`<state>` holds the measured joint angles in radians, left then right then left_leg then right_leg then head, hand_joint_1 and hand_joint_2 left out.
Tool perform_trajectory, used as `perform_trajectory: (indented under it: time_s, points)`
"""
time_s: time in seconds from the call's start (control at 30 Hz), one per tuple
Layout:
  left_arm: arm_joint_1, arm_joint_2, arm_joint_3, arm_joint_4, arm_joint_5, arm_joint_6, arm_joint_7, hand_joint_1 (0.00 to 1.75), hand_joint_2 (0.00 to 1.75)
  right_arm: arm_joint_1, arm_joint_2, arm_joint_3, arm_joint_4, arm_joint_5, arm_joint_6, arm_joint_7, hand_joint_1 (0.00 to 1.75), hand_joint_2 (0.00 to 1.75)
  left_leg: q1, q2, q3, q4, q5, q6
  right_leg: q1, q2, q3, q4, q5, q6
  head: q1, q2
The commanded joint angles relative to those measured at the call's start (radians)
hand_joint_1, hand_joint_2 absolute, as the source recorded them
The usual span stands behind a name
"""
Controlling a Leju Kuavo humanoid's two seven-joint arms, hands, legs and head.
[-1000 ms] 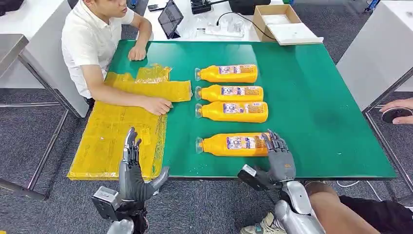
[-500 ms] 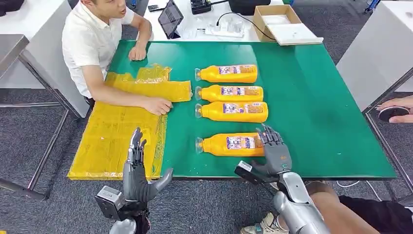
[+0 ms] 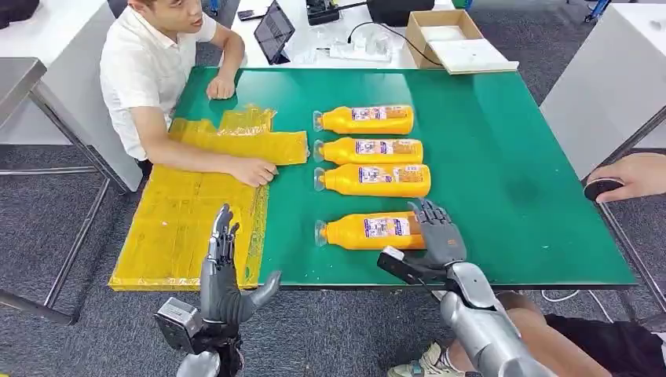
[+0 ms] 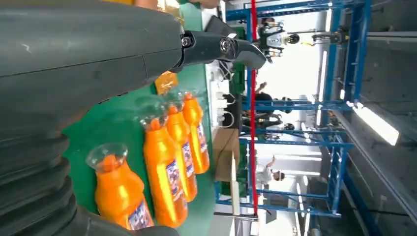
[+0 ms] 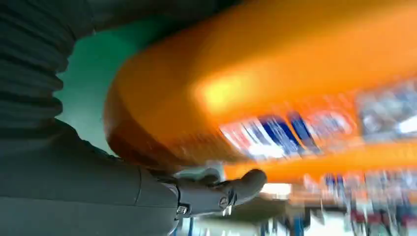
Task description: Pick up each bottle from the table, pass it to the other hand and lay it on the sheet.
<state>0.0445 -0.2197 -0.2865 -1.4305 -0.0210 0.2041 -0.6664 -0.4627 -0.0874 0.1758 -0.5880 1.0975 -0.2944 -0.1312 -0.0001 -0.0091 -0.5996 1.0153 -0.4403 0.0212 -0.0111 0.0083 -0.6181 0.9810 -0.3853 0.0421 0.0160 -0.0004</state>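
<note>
Green bench (image 3: 503, 157) carries all 4 bottles; none lies on the yellow sheet (image 3: 188, 228) at its left edge. Right hand (image 3: 440, 236) wraps its fingers over the nearest bottle (image 3: 369, 231) by the front edge; left hand (image 3: 224, 279) waits, fingers wide.

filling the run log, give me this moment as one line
phase: grasping | right robot hand: closing on base of nearest bottle, still on table | left robot hand: open, waiting | sheet: no bottles

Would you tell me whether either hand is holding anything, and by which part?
The right hand wraps the nearest bottle at its base end; the left hand holds nothing.
</note>
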Motion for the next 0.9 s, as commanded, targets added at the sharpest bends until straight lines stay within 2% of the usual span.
perform_trajectory:
  time_s: [0.03, 0.27, 0.47, 0.6, 0.7, 0.73, 0.77, 0.8, 0.83, 0.9]
  points:
    - [-0.049, 0.033, -0.025, 0.07, -0.002, -0.021, -0.032, 0.0, 1.75, -0.1, -0.015, 0.065, 0.233, 0.018, 0.116, 0.051, 1.75, 1.75, 0.0, -0.002, 0.005, -0.002, 0.001, -0.001, 0.001, -0.003, 0.006, -0.002, 0.0, -0.002, 0.0, 0.0]
    - [-0.059, 0.032, -0.028, 0.077, 0.0, -0.022, -0.032, 0.0, 1.75, -0.141, -0.012, 0.065, 0.274, 0.018, 0.15, 0.078, 1.75, 1.75, 0.0, -0.004, 0.01, -0.002, 0.001, 0.0, 0.001, -0.004, 0.012, -0.002, 0.0, -0.001, 0.0, 0.0]
    - [-0.057, 0.034, -0.027, 0.069, 0.003, -0.022, -0.032, 0.0, 1.75, -0.132, 0.001, 0.033, 0.271, -0.025, 0.133, 0.033, 1.75, 1.75, 0.0, -0.003, 0.011, -0.002, 0.001, 0.0, 0.001, -0.003, 0.013, -0.002, 0.0, -0.001, 0.0, 0.0]
    - [-0.046, 0.03, -0.021, 0.044, 0.004, -0.007, -0.032, 0.0, 1.75, -0.094, 0.043, -0.069, 0.217, -0.17, 0.036, -0.157, 1.75, 1.75, 0.0, -0.002, 0.011, -0.001, 0.0, 0.0, 0.001, -0.002, 0.012, -0.002, 0.0, 0.0, 0.0, 0.0]
    - [-0.027, -0.003, 0.028, 0.066, 0.044, -0.015, -0.032, 0.0, 1.75, -0.037, 0.087, -0.108, 0.113, -0.282, -0.023, -0.271, 1.75, 1.75, 0.0, -0.001, 0.01, -0.001, 0.0, 0.0, 0.001, -0.001, 0.012, -0.002, 0.0, -0.001, 0.0, 0.0]
    - [-0.022, -0.039, 0.078, 0.127, 0.108, -0.06, -0.032, 0.0, 1.75, 0.025, 0.114, -0.124, -0.004, -0.351, -0.054, -0.314, 1.75, 1.75, 0.001, 0.0, 0.011, -0.003, 0.0, 0.0, 0.001, -0.001, 0.013, -0.003, 0.0, -0.001, 0.001, 0.0]
    - [-0.02, -0.046, 0.085, 0.137, 0.118, -0.064, -0.032, 0.0, 1.75, 0.052, 0.124, -0.12, -0.055, -0.364, -0.06, -0.312, 1.75, 1.75, 0.0, 0.001, 0.01, -0.002, 0.0, 0.0, 0.001, 0.001, 0.012, -0.003, 0.0, -0.001, 0.0, 0.0]
    - [-0.028, -0.059, 0.101, 0.195, 0.166, -0.063, -0.032, 0.0, 1.75, 0.119, 0.144, -0.117, -0.197, -0.423, -0.086, -0.343, 1.75, 1.75, 0.0, 0.002, 0.009, -0.002, 0.0, 0.0, 0.001, 0.002, 0.01, -0.002, 0.0, -0.001, 0.0, 0.0]
    - [-0.03, -0.06, 0.098, 0.206, 0.186, -0.058, -0.032, 0.0, 1.75, 0.172, 0.148, -0.082, -0.309, -0.445, -0.088, -0.306, 1.75, 1.75, 0.001, 0.003, 0.01, -0.003, -0.001, -0.001, 0.001, 0.002, 0.012, -0.003, 0.0, -0.002, 0.0, 0.0]
    - [-0.029, -0.059, 0.096, 0.204, 0.186, -0.057, -0.032, 0.0, 1.75, 0.187, 0.147, -0.069, -0.34, -0.444, -0.09, -0.287, 1.75, 1.75, 0.0, -0.001, 0.006, -0.002, -0.001, 0.0, 0.001, -0.001, 0.008, -0.001, -0.001, -0.001, 0.0, 0.0]
